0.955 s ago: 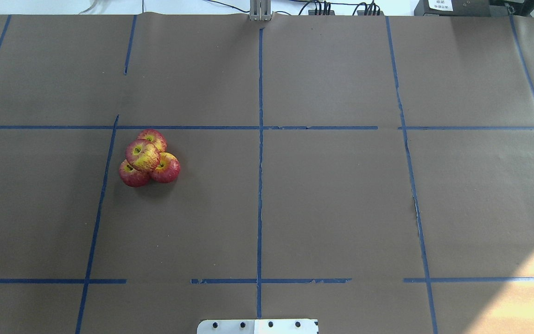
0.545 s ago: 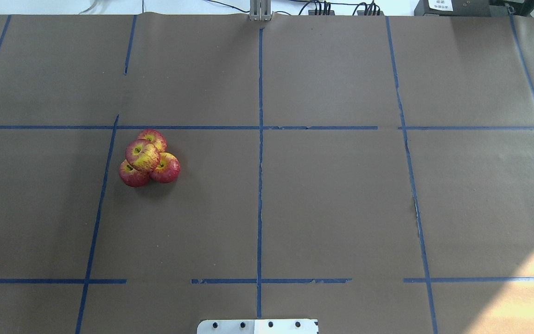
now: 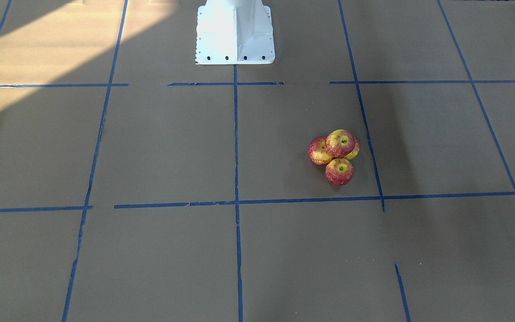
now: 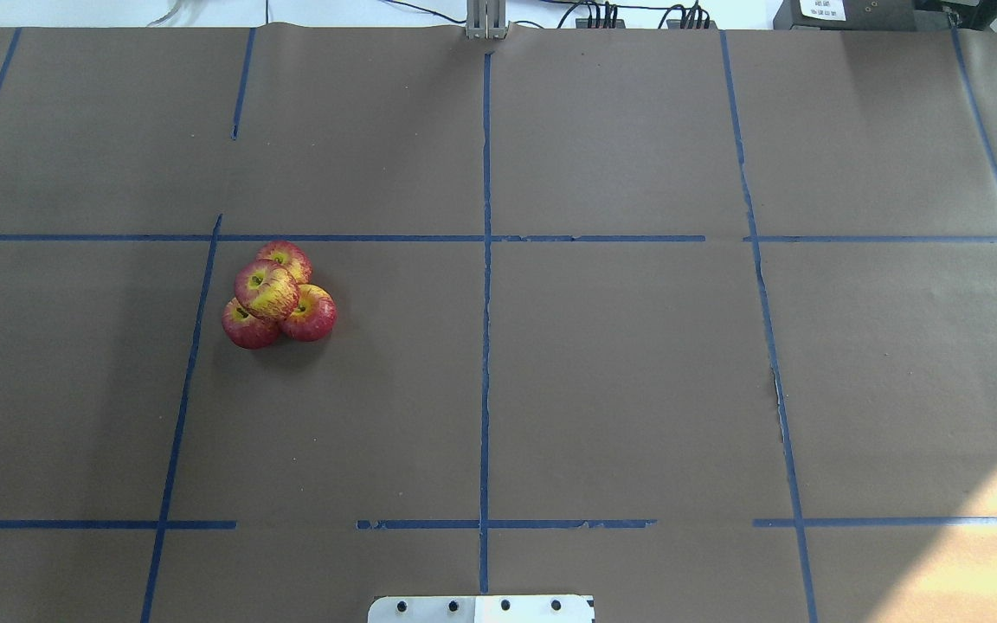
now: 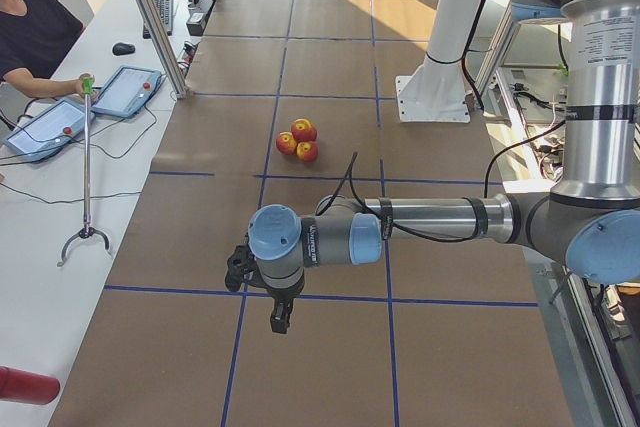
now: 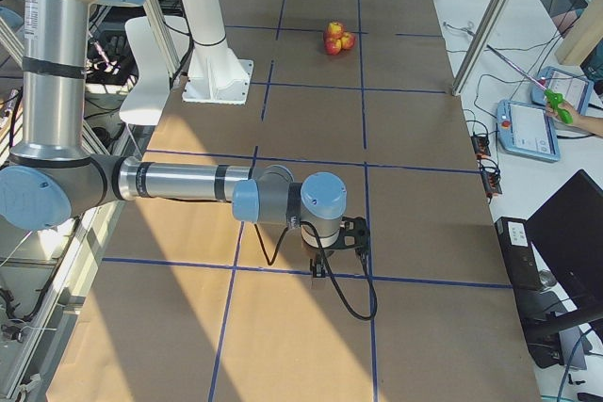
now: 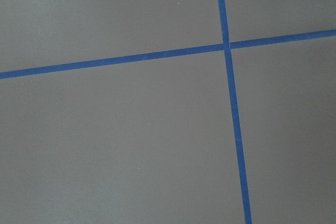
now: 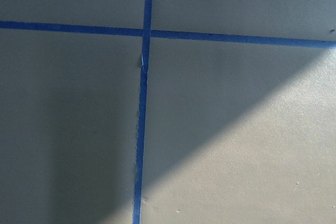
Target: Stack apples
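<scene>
Well, round red-yellow apples (image 4: 278, 294) piled 3 + 1 atop, matte paper desk (image 4: 637, 389); left claw (image 5: 279, 321), right claw (image 6: 320, 268): grip can't tell.

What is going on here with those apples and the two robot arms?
Nothing is being handled right now. Four apples sit in a small pile on the table: three touching at the bottom and the top apple resting on them, so the stacking looks done. The left gripper and the right gripper hang over bare table at opposite ends, far from the pile. Whether they are open or shut cannot be told.
</scene>
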### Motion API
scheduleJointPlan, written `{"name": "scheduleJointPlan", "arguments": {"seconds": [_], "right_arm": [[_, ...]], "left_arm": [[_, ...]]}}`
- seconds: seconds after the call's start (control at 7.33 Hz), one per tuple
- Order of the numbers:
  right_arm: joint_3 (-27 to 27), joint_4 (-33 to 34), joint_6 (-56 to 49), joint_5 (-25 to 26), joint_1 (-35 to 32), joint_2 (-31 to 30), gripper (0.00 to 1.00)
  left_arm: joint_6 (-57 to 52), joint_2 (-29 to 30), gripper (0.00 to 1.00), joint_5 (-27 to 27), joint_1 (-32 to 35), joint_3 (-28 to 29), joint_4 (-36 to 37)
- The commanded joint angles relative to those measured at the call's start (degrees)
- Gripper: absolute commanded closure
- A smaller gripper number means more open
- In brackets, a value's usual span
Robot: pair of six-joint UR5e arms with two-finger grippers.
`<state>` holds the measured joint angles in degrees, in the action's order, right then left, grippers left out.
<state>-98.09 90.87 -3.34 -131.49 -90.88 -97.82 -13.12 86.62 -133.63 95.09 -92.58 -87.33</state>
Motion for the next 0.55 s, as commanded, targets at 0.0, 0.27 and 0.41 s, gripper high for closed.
{"name": "scheduleJointPlan", "arguments": {"seconds": [0.0, 0.27, 0.41], "right_arm": [[0.0, -0.1, 0.0, 0.0, 0.0, 0.0, 0.0], [0.0, -0.1, 0.0, 0.0, 0.0, 0.0, 0.0], [0.0, -0.1, 0.0, 0.0, 0.0, 0.0, 0.0]], "left_arm": [[0.0, 0.1, 0.0, 0.2, -0.1, -0.6, 0.6], [-0.2, 0.0, 0.0, 0.3, -0.1, -0.6, 1.3], [-0.2, -0.4, 0.0, 0.4, -0.1, -0.5, 1.5]]}}
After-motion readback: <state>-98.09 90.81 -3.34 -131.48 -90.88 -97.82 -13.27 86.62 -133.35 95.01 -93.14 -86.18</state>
